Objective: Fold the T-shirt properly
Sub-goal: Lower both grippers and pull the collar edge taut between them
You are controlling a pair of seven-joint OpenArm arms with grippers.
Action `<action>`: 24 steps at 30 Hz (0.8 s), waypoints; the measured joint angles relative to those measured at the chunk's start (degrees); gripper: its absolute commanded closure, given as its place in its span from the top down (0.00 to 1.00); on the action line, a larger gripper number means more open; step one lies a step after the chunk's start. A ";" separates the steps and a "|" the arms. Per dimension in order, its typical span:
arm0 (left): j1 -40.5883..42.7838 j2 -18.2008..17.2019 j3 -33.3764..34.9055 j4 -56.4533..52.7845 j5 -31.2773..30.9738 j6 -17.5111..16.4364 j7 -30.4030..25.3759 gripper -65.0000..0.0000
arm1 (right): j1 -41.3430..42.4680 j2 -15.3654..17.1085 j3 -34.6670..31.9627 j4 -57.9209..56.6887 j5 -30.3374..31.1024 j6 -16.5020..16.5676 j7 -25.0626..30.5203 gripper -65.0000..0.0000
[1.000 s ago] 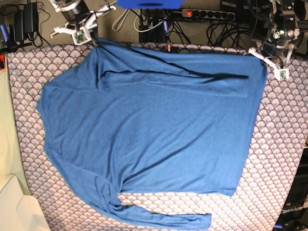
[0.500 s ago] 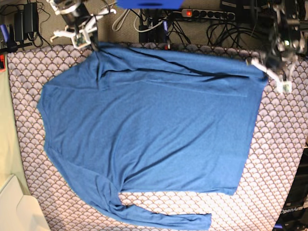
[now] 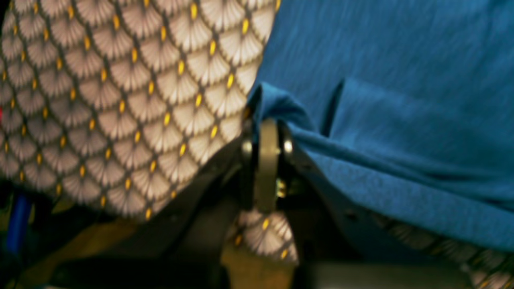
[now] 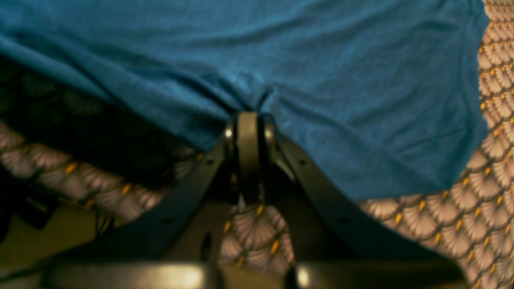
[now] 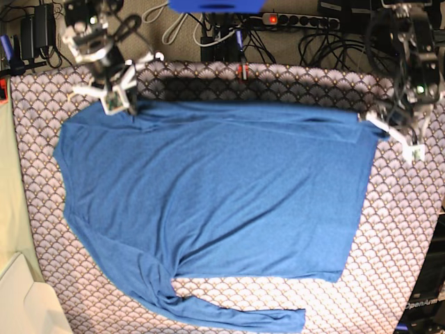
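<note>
Left wrist view: our left gripper (image 3: 266,120) has its fingers pinched tight on a bunched corner of the shirt (image 3: 393,120). Right wrist view: our right gripper (image 4: 248,116) is likewise clamped on a puckered edge. From the base view, the shirt (image 5: 215,209) lies spread on the patterned table cover (image 5: 403,229), far edge lifted between both grips. We judge this the first lengthwise fold. Next move calls for both arms to carry that edge toward the near side evenly, keeping it taut.
</note>
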 measured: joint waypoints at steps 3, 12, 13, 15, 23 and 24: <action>-1.99 0.13 0.13 0.00 -0.02 -0.04 0.44 0.01 | 3.39 -0.37 0.20 -0.09 0.02 5.20 -4.55 0.00; -8.09 0.31 0.17 -7.45 -0.22 -0.02 0.87 0.00 | 12.70 -0.31 -0.17 -1.36 0.02 7.80 -11.26 0.00; -8.59 0.35 0.17 -8.24 0.04 -0.02 0.90 0.00 | 13.92 -0.26 -0.17 -2.08 0.00 9.70 -12.07 0.00; -9.55 0.35 0.17 -9.25 -0.02 0.00 0.92 0.00 | 15.91 -0.20 -0.17 -4.11 0.04 11.74 -12.81 0.00; -13.33 0.02 4.37 -14.01 0.22 -0.02 0.68 0.00 | 20.81 -0.20 -0.26 -10.82 0.04 12.15 -13.90 0.00; -13.57 0.11 5.07 -14.25 0.13 -0.02 0.68 0.00 | 21.53 -0.20 -0.26 -11.45 -0.02 12.15 -13.97 0.00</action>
